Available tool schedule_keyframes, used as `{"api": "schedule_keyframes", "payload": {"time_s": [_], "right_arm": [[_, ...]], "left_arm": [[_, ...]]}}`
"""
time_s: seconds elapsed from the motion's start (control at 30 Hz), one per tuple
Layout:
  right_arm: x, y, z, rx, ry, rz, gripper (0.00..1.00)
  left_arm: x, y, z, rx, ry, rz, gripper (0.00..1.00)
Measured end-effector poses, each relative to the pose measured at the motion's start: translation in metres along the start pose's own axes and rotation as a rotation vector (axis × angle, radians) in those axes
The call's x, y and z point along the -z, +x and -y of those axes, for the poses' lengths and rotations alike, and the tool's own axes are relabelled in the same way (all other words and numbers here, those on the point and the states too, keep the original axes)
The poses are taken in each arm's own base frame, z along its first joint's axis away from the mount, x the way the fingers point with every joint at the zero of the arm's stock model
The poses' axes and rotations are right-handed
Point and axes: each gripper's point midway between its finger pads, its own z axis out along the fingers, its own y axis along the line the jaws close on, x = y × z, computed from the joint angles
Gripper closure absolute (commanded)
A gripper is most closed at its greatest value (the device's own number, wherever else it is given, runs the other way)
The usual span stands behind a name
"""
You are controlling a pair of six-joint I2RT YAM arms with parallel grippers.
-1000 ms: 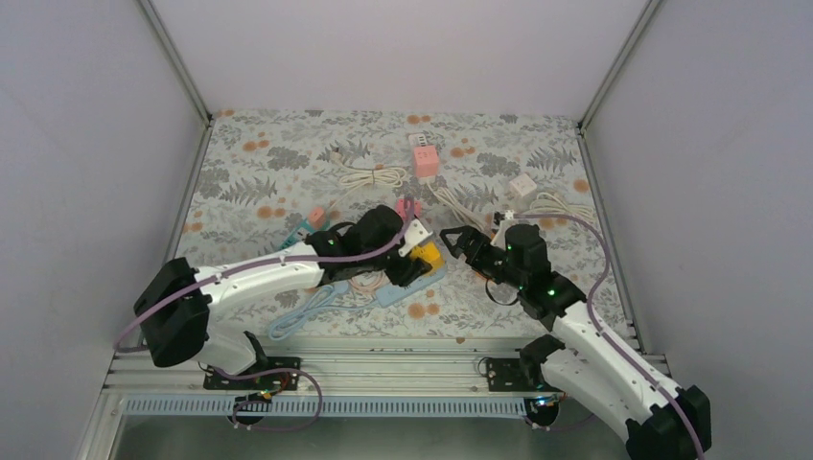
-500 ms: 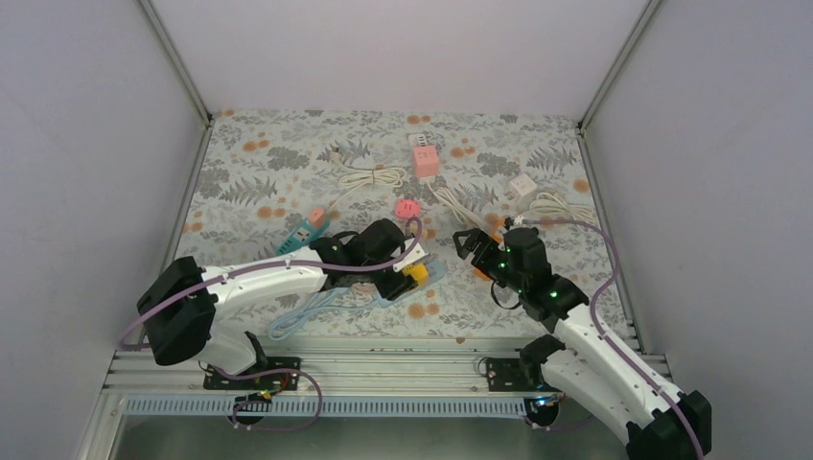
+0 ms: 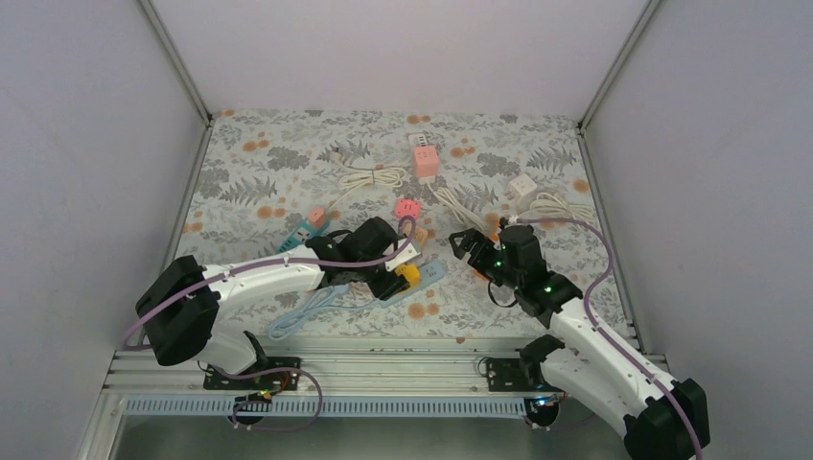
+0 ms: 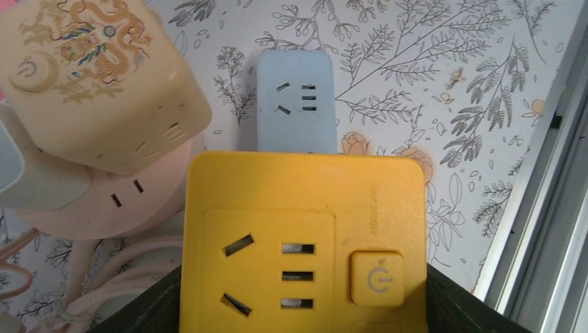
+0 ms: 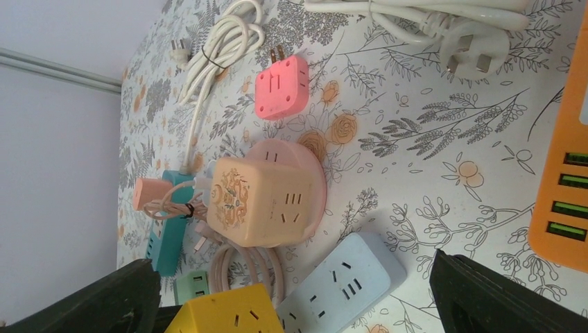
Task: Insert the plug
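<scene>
My left gripper (image 3: 404, 274) is shut on a yellow cube socket (image 3: 411, 272), holding it just over a light blue power strip (image 3: 429, 277). In the left wrist view the yellow cube (image 4: 303, 243) fills the space between my fingers (image 4: 463, 313), socket face and power button up, and the blue strip (image 4: 295, 100) lies beyond it. No prongs of the yellow cube show. My right gripper (image 3: 464, 240) is open and empty, to the right of the strip. Its wrist view shows the yellow cube (image 5: 229, 312) and the strip (image 5: 347, 281) between its spread fingers (image 5: 97, 298).
A cream dragon-pattern cube (image 5: 260, 198) sits on a round pink socket (image 5: 317, 170). Nearby are a pink pronged cube (image 5: 281, 87), a teal strip (image 5: 166, 232), a green adapter (image 5: 191, 286), an orange strip (image 5: 561, 173) and coiled white cables (image 5: 430, 14). The table's metal edge (image 4: 548, 208) is close.
My left gripper has carried the yellow cube toward the near edge and slightly left. My right gripper has shifted slightly.
</scene>
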Motion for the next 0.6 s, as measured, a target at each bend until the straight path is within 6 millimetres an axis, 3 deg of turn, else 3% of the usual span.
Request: {"api": "schedule_keyframes", "payload": {"time_s": [0.6], "right_arm": [[-0.0029, 0.0044, 0.0025, -0.004, -0.009, -0.016, 0.0]], "left_arm": [[-0.0092, 0.0004, 0.0057, 0.002, 0.04, -0.004, 0.67]]}}
